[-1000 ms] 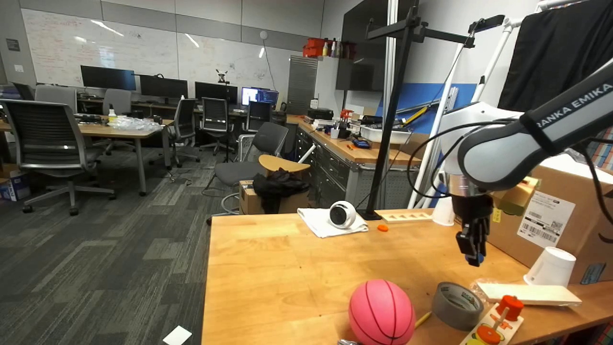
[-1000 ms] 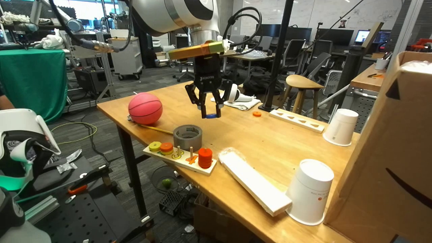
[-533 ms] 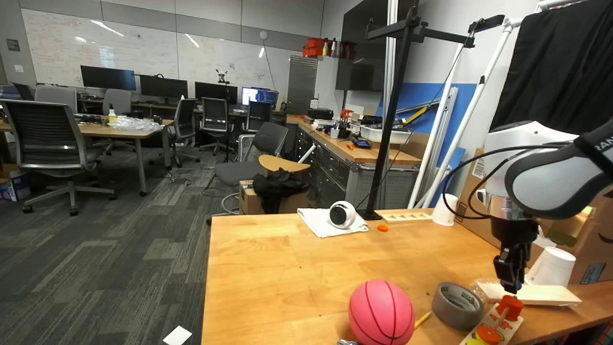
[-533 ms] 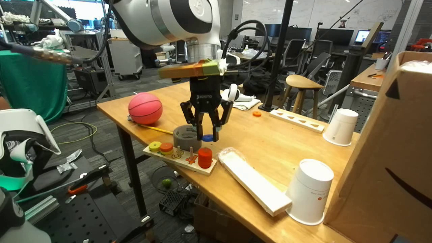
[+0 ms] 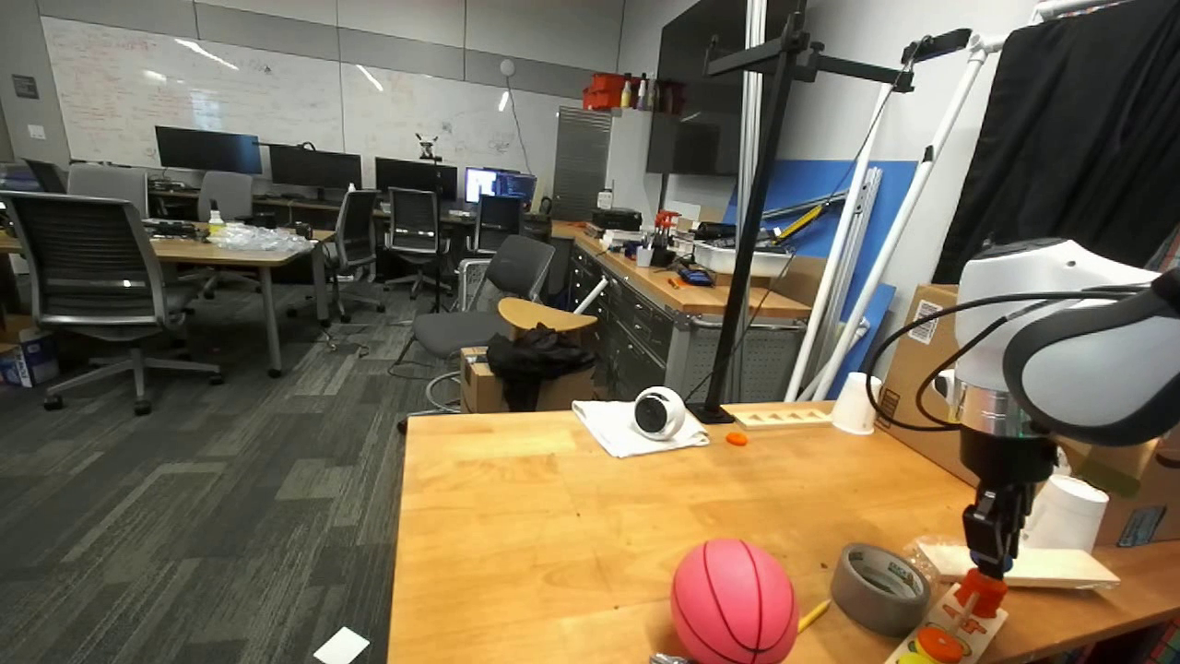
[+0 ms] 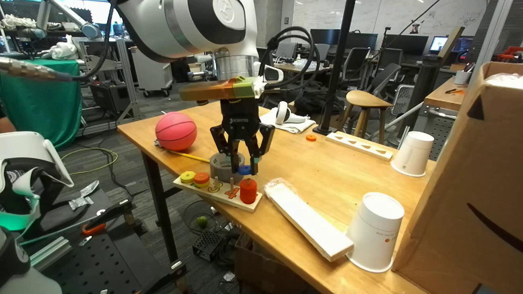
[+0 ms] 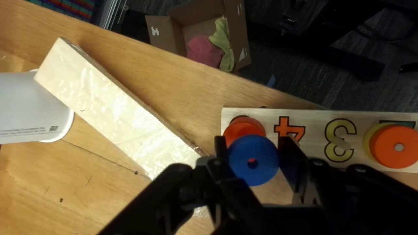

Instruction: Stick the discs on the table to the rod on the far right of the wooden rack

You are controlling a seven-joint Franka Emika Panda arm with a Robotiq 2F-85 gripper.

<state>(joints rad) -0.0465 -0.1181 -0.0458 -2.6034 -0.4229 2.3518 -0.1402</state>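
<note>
Blue disc (image 5: 1006, 562) in the end effector (image 5: 996, 564) near the wooden rack (image 5: 981, 634)

In an exterior view, ROBOTIQ stands in pale letters on the gripper (image 6: 244, 170). In the wrist view the rack (image 7: 315, 137) shows an orange 4 and a yellow 3, both upside down. Print on a cup (image 6: 374, 224), inside the tape (image 5: 867, 604) and on a box label (image 5: 925, 321) is too small to read; so is writing on the whiteboard (image 5: 194, 101).
</note>
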